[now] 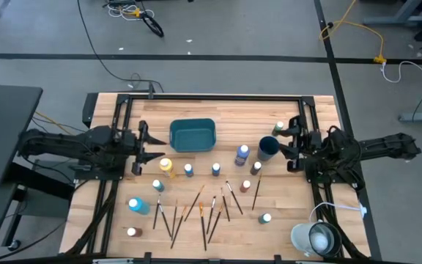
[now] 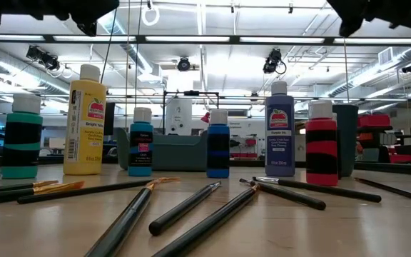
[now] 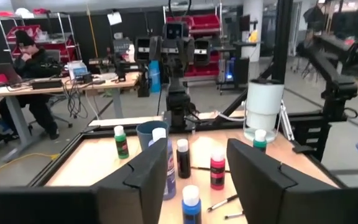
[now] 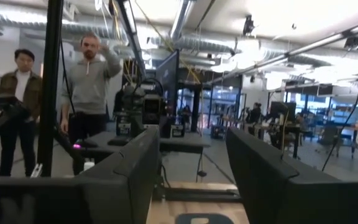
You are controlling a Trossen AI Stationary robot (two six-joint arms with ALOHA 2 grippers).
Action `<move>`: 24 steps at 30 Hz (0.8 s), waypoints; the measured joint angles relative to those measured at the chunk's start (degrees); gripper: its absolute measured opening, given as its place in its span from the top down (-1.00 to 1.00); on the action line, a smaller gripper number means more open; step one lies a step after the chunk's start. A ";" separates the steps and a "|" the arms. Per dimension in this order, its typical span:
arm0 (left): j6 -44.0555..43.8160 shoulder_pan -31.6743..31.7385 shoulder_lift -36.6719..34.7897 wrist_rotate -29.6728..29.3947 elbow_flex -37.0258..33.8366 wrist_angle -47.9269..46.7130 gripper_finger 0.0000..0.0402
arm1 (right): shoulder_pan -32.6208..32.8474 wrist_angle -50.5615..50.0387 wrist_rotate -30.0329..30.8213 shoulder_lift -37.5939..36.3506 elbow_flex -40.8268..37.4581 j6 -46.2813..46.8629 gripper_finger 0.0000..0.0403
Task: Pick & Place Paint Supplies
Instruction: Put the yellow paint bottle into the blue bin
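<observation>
Several small white-capped paint bottles stand upright on the wooden table: a yellow one (image 1: 166, 166), blue ones (image 1: 188, 170) (image 1: 215, 169), a purple one (image 1: 242, 154) and a red one (image 1: 245, 186). Several thin paintbrushes (image 1: 196, 211) lie flat near the front edge. The low view shows the yellow bottle (image 2: 85, 120), the purple bottle (image 2: 280, 129) and the brushes (image 2: 191, 207). My left gripper (image 1: 149, 147) (image 3: 197, 180) hovers open, left of the teal tray (image 1: 193, 136). My right gripper (image 1: 288, 143) (image 4: 191, 174) hovers open, right of the dark blue cup (image 1: 268, 147).
A green bottle (image 1: 280, 127) stands at the far right, and a brown bottle (image 1: 131, 232) at the near left. A white cup-like object (image 1: 313, 238) sits at the near right corner. A black frame borders the table. People stand and sit in the room beyond.
</observation>
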 joint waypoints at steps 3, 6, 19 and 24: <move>0.05 0.00 1.03 -0.38 0.90 -2.11 -0.02 | 0.01 -0.20 0.00 3.16 2.84 1.00 0.05; 0.03 0.00 1.24 -0.40 0.94 -4.16 -0.11 | 0.00 -0.85 0.02 6.34 5.38 1.48 0.05; -6.07 0.00 8.03 0.50 0.94 -12.93 -0.17 | 0.02 -2.63 0.43 16.44 9.77 1.25 0.05; -6.72 0.01 12.36 2.66 0.94 -12.90 -0.17 | 0.00 -2.59 2.78 16.91 9.79 1.24 0.05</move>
